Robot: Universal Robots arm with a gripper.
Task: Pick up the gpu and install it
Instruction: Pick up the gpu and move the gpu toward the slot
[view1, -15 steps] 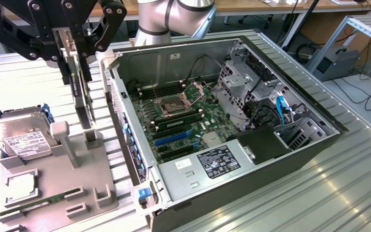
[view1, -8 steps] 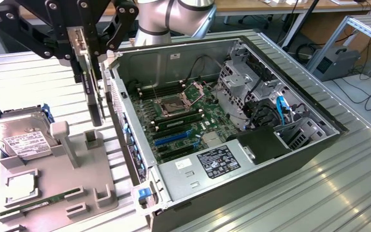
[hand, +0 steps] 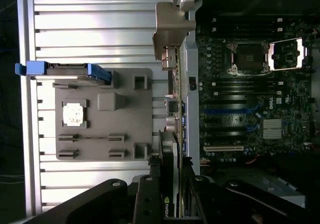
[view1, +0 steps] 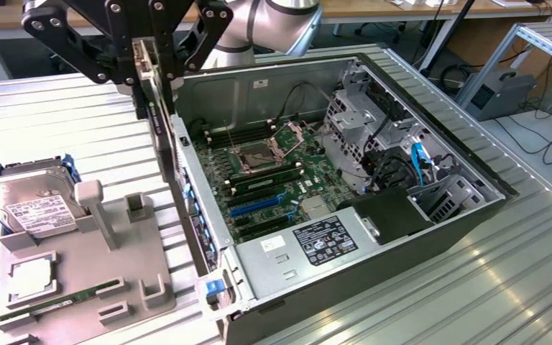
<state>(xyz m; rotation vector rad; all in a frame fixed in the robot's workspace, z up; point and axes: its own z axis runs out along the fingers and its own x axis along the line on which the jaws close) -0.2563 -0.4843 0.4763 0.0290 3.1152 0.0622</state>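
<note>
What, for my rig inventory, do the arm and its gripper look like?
The arm is a thick, rounded tube in pale grey. The gripper is black, built from two sets of flat linkage bars hinged with round silver pins.

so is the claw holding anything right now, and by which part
Yes: the claw grips the gpu across its two flat faces at its upper edge, the card hanging below.

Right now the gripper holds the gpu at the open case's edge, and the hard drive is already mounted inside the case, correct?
Not quite. The exterior view shows the hard drive sitting on the grey fixture outside the case. The gripper does hold the gpu at the case's edge.
</note>
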